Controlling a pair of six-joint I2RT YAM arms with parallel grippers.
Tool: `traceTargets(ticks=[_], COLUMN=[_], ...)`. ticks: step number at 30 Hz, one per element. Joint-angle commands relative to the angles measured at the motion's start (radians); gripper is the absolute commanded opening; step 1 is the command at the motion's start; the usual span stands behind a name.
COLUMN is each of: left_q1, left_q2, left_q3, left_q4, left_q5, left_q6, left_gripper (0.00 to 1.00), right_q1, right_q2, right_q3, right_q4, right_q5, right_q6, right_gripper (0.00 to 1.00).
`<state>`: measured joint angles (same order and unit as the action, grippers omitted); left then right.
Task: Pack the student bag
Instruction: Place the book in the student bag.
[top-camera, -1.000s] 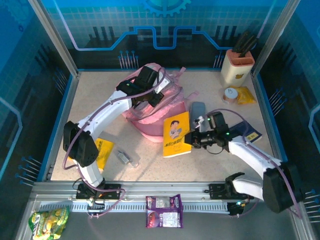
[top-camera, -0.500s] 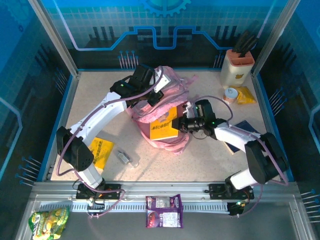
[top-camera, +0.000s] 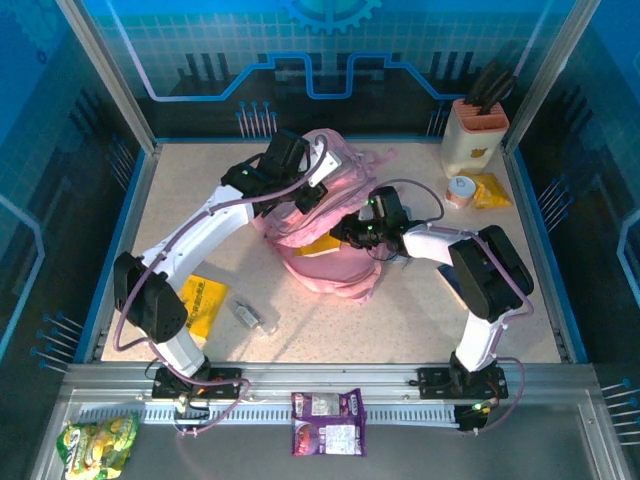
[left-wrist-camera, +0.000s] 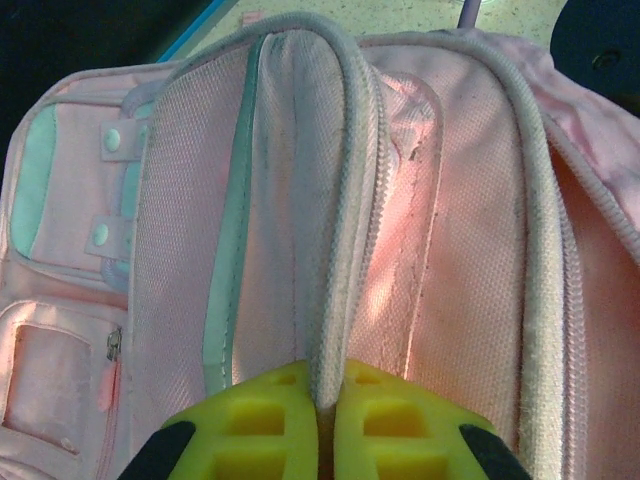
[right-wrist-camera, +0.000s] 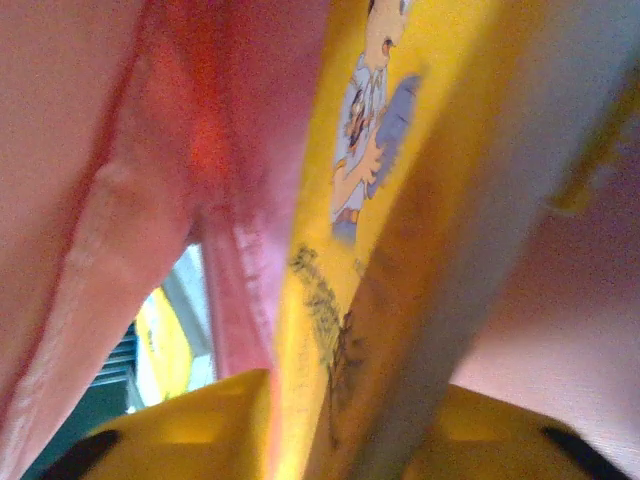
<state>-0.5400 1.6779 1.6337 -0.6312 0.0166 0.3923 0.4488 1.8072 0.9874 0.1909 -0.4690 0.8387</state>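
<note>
One student bag (top-camera: 335, 268) is seen centre-left on the bench (top-camera: 400, 320), its piped rim clenched by the left jaws. One yellow book (top-camera: 320, 243), mostly hidden inside it, is flanked by the right jaws; whether they grasp it cannot be told.

student bag (left-wrist-camera: 420, 200): showing pink weave, with mint-green pocket trim
book (right-wrist-camera: 370, 150): showing yellow, carrying a cartoon figure print
table (top-camera: 400, 320): showing speckled beige
</note>
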Motion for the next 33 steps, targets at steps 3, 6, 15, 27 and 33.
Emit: traceTargets(ticks=[3,6,15,27,33], left_q1=[0.013,0.017,0.023,0.023,0.028], left_q2=[-0.062,-0.063,-0.066,-0.070,-0.075], left_q3=[0.002,-0.006,-0.021,-0.008,-0.014], left_q4=[0.098,0.109,0.117,0.107,0.090], left_q5=[0.048,0.054,0.056,0.065,0.059], left_q6=[0.011,0.007,0.001,-0.002,0.010], left_gripper=[0.00,0.00,0.00,0.00,0.00], right_q1=[0.001,0.017,0.104,0.204,0.170], right_q2=[-0.077,-0.151,-0.269,-0.110,-0.115], right_q3=[0.005,-0.011,-0.102,-0.147,-0.173], right_q4=[-0.036,-0.163,-0.326,-0.170,-0.014], right_q5=[0.096,0.136,0.227,0.275,0.415], right_q6=[-0.107,-0.163,-0.193,-0.158,-0.197], right_gripper=[0.54,0.58,0.42,0.09,0.01])
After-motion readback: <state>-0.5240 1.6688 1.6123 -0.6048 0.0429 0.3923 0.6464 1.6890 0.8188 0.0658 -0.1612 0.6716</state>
